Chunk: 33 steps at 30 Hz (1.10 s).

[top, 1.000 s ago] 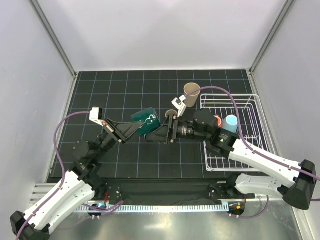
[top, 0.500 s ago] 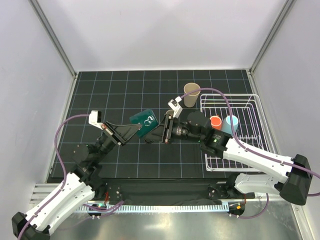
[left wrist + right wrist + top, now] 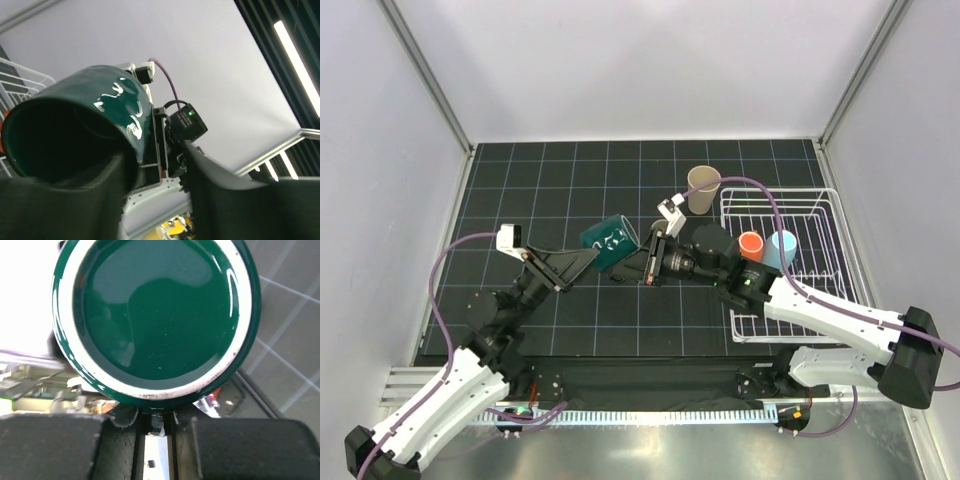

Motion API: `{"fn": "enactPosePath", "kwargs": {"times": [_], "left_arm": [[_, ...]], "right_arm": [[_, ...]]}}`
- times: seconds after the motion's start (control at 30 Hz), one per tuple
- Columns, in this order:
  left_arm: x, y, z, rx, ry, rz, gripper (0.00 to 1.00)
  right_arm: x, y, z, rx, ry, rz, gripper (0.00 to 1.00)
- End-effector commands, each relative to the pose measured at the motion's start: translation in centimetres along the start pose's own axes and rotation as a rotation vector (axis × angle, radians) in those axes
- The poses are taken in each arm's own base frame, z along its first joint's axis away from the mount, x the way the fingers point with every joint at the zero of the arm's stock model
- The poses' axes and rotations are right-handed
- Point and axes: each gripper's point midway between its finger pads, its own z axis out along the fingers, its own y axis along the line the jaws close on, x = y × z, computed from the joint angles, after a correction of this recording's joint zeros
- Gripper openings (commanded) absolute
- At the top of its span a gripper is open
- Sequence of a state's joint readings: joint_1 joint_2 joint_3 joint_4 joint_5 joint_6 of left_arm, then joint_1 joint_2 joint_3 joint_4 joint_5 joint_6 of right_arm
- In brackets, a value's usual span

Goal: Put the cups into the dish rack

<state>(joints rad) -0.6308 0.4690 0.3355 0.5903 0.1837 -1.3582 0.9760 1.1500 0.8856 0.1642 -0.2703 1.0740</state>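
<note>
Two of six cups racked: orange cup and light blue mug, upright and side by side in the 10 o'clock part of the dish rack. Left to right for the rest: dark teal mug mid-air over table centre, on its side between both grippers; beige tumbler upright on the black mat, just beside the rack's 11 o'clock corner, not loaded. Taupe mug partly visible behind the right gripper; navy cup not visible. Likely a handover under way, over half done. Left gripper letting go of the teal mug's wall, one finger inside the mouth, other finger outside. Right gripper at the mug's 4 o'clock, fingers closed, facing the mug's base; contact with base unclear.
</note>
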Motion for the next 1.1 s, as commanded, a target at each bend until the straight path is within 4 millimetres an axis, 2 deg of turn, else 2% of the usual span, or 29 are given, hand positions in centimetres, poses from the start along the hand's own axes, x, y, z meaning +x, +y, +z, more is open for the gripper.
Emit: {"fn": "enactPosePath", "kwargs": {"times": [0.0, 0.07, 0.1, 0.17, 0.2, 0.27, 0.3, 0.33, 0.37, 0.4, 0.43, 0.5, 0.53, 0.6, 0.63, 0.73, 0.77, 0.87, 1.07], "left_arm": [[0.7, -0.1, -0.7, -0.014, 0.028, -0.029, 0.57], [0.6, 0.8, -1.1, -0.061, 0.020, -0.018, 0.74], [0.7, 1.9, -1.6, -0.117, 0.019, -0.018, 0.78], [0.3, 2.3, -2.1, -0.153, 0.000, 0.008, 0.86], [0.6, 3.3, -2.7, -0.207, 0.010, 0.012, 0.88], [0.6, 3.4, -3.1, -0.244, 0.024, 0.056, 0.89], [0.6, 3.7, -3.3, -0.268, 0.032, 0.068, 0.89], [0.9, 4.4, -3.8, -0.326, 0.060, 0.089, 0.89], [1.1, 4.7, -4.1, -0.350, 0.074, 0.100, 0.89], [1.2, 4.9, -4.2, -0.370, 0.091, 0.108, 0.88], [1.7, 6.1, -4.7, -0.431, 0.123, 0.109, 0.88], [2.1, 6.2, -4.9, -0.455, 0.166, 0.135, 0.87], [2.5, 6.9, -5.0, -0.488, 0.195, 0.136, 0.86], [3.0, 6.9, -5.1, -0.495, 0.243, 0.156, 0.86], [3.3, 6.8, -5.1, -0.495, 0.264, 0.163, 0.86], [3.9, 7.0, -5.4, -0.514, 0.324, 0.180, 0.85], [4.1, 7.3, -5.6, -0.532, 0.340, 0.181, 0.85], [4.6, 7.0, -5.9, -0.520, 0.377, 0.188, 0.85], [5.1, 6.0, -6.9, -0.478, 0.400, 0.183, 0.85]], "right_arm": [[-2.2, -1.3, -0.1, 0.063, -0.110, -0.079, 0.04], [-2.4, -2.2, -0.7, 0.103, -0.114, -0.095, 0.04], [-2.5, -2.7, -1.0, 0.126, -0.117, -0.098, 0.04], [-2.8, -4.2, -2.2, 0.184, -0.128, -0.112, 0.04], [-3.6, -5.2, -2.9, 0.221, -0.146, -0.113, 0.04], [-4.2, -7.7, -4.4, 0.326, -0.148, -0.117, 0.04], [-6.1, -8.7, -6.0, 0.372, -0.195, -0.146, 0.04], [-6.2, -10.4, -7.3, 0.446, -0.188, -0.145, 0.04], [-7.0, -11.2, -8.5, 0.488, -0.212, -0.157, 0.04], [-8.4, -12.0, -10.3, 0.540, -0.253, -0.216, 0.04], [-9.9, -13.7, -12.4, 0.620, -0.299, -0.211, 0.04], [-11.8, -15.0, -15.8, 0.728, -0.350, -0.279, 0.04], [-13.8, -15.4, -18.0, 0.792, -0.413, -0.294, 0.04], [-15.6, -16.2, -20.9, 0.905, -0.475, -0.330, 0.04], [-17.1, -17.1, -23.7, 1.016, -0.524, -0.334, 0.04], [-18.5, -18.4, -26.7, 1.114, -0.564, -0.292, 0.04], [-19.1, -19.5, -28.5, 1.159, -0.599, -0.249, 0.04], [-20.6, -21.1, -31.2, 1.220, -0.659, -0.208, 0.04], [-22.1, -24.2, -34.9, 1.333, -0.697, -0.124, 0.04]]}}
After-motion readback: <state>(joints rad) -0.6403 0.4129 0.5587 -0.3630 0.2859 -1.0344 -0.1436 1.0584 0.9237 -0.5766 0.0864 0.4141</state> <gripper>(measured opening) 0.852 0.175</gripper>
